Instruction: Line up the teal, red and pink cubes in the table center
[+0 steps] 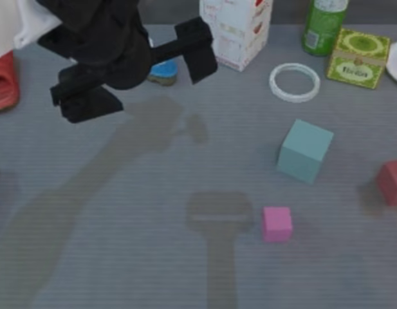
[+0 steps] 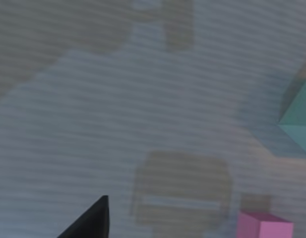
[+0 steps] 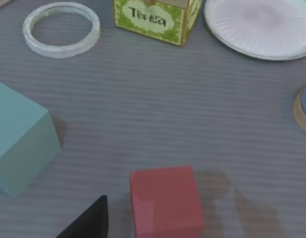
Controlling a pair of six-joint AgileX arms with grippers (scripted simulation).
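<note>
Left gripper (image 1: 137, 71): raised high over the table's far left; its two dark fingers stand spread apart, with nothing between them.
Right gripper: not seen in the top view; the right wrist view shows only one dark finger tip (image 3: 88, 222), so I cannot tell whether it is open or closed.
Teal cube (image 1: 305, 150): sits flat on the table (image 1: 121, 257), right of center, turned so a corner faces the near edge.
Pink cube (image 1: 277, 223): flat on the table, nearer than the teal cube and apart from it, sides roughly square to the table edges.
Red cube (image 1: 392, 182): at the right edge of the top view, apart from the other two.
Long axis: none to tell; the cubes are equal-sided.
Containers: a white carton (image 1: 237, 29), a green can (image 1: 324, 24) and a green-yellow printed box (image 1: 358, 58) stand along the far edge, contents hidden.
Other: a white ring (image 1: 295, 82) lies flat; a white plate (image 3: 259, 26) looks bare.
</note>
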